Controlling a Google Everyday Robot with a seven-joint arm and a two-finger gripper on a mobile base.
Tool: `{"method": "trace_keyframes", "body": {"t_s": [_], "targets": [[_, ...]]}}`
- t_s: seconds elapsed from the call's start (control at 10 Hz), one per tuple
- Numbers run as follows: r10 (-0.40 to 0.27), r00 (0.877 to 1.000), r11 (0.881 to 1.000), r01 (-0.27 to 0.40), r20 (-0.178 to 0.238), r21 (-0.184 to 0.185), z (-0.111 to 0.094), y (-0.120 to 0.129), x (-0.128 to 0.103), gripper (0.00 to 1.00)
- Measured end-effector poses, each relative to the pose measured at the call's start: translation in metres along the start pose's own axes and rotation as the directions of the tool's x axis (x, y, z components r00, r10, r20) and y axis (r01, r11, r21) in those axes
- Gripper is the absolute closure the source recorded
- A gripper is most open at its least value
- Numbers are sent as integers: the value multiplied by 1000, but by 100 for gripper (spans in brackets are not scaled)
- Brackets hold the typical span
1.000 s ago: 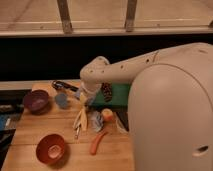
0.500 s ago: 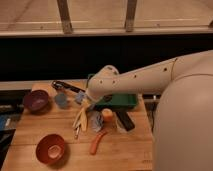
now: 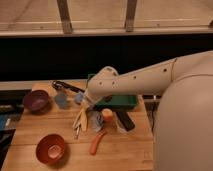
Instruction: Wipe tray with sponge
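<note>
Wooden table (image 3: 125, 150) under a dark wall with a pale ledge and window posts above. The robot's white body fills the right side; its arm reaches left across the far part of the table.

The gripper (image 3: 86, 102) hangs at the arm's left end, well above the table and just left of the tray (image 3: 127, 101). Its jaws are partly open, most likely closed on something, though what it is cannot be made out here.

The tray is green with a raised rim, lying at the far side of the table, mostly under the arm. A dark, patterned thing lies in it, partly showing by the arm; the rest is hidden.

The sponge (image 3: 96, 121) — a small blue-grey block, as best I can judge — sits near the middle of the table, on the near side of the gripper, beside an orange piece (image 3: 107, 114). Not touched.

Step in hand, by my reading: moving the thing in the gripper, no wiping yet. The next move calls for carrying that thing right and far into the tray.

Other containers: a purple bowl (image 3: 36, 99) at far left, contents not visible; a red bowl (image 3: 50, 149) at near left, seemingly empty; a small blue cup (image 3: 61, 99) by the purple bowl.
</note>
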Motion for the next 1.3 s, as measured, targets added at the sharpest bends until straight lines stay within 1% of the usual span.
{"method": "trace_keyframes", "body": {"t_s": [0.2, 0.3, 0.4, 0.5, 0.6, 0.7, 0.8, 0.9, 1.0, 1.1, 1.2, 1.3], "targets": [[21, 999, 1000, -20, -37, 19, 5, -15, -2, 75], [42, 997, 998, -39, -63, 41, 5, -33, -1, 75], [62, 994, 996, -56, -90, 70, 5, -60, -2, 75], [79, 991, 994, -69, -109, 89, 5, -80, -3, 75], [116, 984, 987, -99, -134, 122, 3, -112, -5, 75], [150, 978, 980, -128, -148, 150, 0, -137, -3, 75], [192, 968, 970, -163, -159, 179, -5, -165, 2, 75], [232, 959, 960, -198, -164, 197, -10, -187, 7, 75], [296, 941, 940, -257, -165, 222, -17, -217, 22, 75], [351, 924, 922, -311, -153, 232, -25, -240, 41, 75], [376, 915, 911, -336, -147, 239, -29, -251, 52, 75], [383, 913, 908, -344, -143, 238, -31, -254, 54, 75]]}}
